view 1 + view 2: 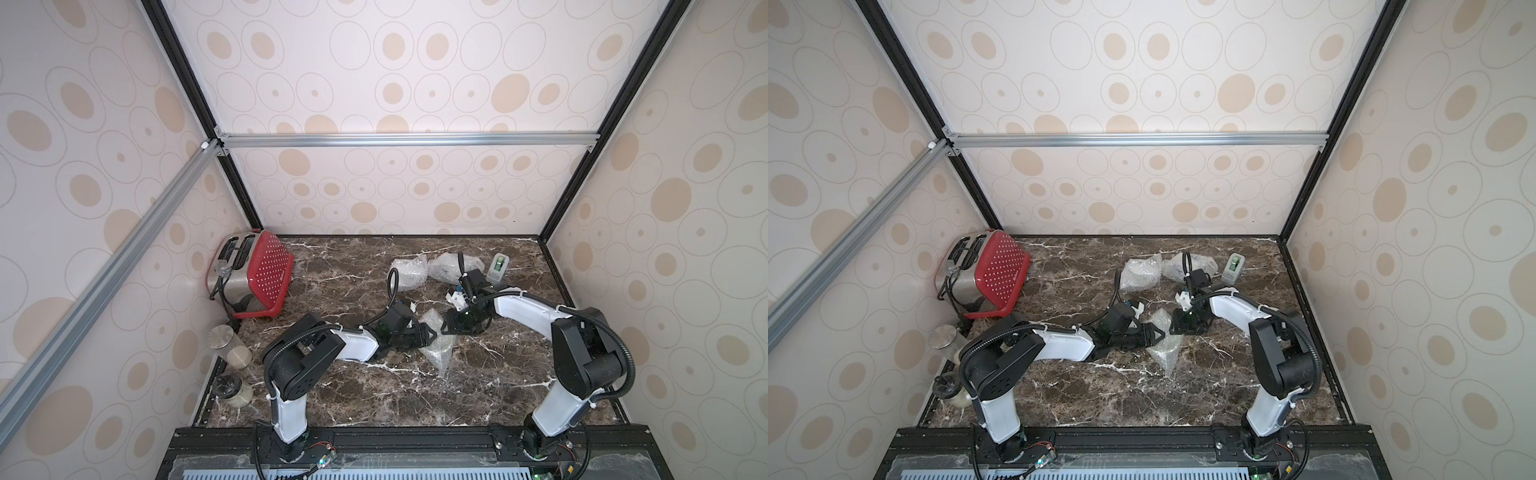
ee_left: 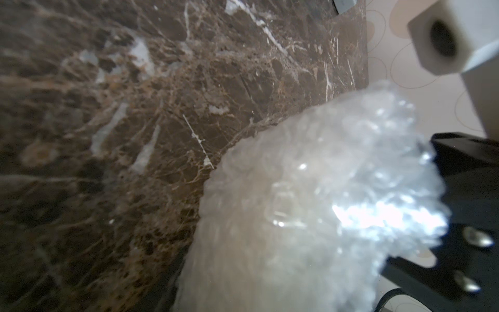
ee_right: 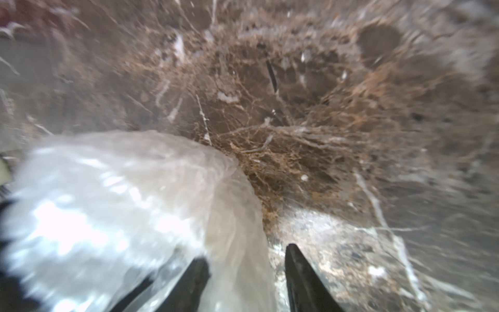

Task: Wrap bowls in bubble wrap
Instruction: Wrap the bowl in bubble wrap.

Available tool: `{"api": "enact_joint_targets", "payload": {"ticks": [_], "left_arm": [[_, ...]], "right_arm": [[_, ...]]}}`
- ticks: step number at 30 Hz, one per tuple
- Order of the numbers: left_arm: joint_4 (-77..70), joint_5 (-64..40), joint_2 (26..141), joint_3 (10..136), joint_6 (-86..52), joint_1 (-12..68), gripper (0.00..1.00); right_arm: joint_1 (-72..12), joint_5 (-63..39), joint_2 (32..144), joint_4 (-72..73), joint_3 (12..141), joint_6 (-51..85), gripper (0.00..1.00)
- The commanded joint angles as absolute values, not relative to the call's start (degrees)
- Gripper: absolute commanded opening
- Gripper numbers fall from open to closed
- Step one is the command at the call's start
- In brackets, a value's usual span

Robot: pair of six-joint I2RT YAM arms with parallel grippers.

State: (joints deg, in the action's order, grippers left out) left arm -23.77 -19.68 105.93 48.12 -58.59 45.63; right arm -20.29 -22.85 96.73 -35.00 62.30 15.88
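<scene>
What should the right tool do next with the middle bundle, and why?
Probably back the right tool off the middle bubble wrap bundle: its jaws stand apart with film against one finger, and the left tool sits at the bundle's other side.

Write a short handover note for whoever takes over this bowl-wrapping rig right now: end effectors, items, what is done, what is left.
Grippers: the left end effector is at the third bundle; open or shut cannot be told. The right end effector has its jaws apart, with loose film lying between them.
Items: two back bundles of bubble wrap sit near the tape dispenser. The third lies mid-table between the arms.
Done: apparently two bowls wrapped; no bare bowl shows, so contents are unconfirmed.
Left: probably close up the third bundle.
</scene>
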Motion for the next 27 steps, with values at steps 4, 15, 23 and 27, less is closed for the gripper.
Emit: {"api": "enact_joint_targets", "payload": {"ticks": [4,15,23,27], "left_arm": [[-20.6,-20.0,105.3,46.5,-57.4,44.6,0.63],[-18.8,-20.2,104.4,48.2,-55.9,44.4,0.64],[-20.3,-21.6,105.8,49.2,-56.0,44.3,0.64],[-20.7,-21.9,105.9,49.4,-56.2,44.2,0.64]], "right_arm": [[-17.4,-25.9,90.2,-37.3,61.2,14.7,0.48],[6.0,-19.8,86.4,-31.5,61.7,21.5,0.47],[14.6,-31.2,101.4,-20.4,69.7,28.8,0.42],[14.6,-33.7,109.8,-17.1,76.3,31.1,0.4]]}}
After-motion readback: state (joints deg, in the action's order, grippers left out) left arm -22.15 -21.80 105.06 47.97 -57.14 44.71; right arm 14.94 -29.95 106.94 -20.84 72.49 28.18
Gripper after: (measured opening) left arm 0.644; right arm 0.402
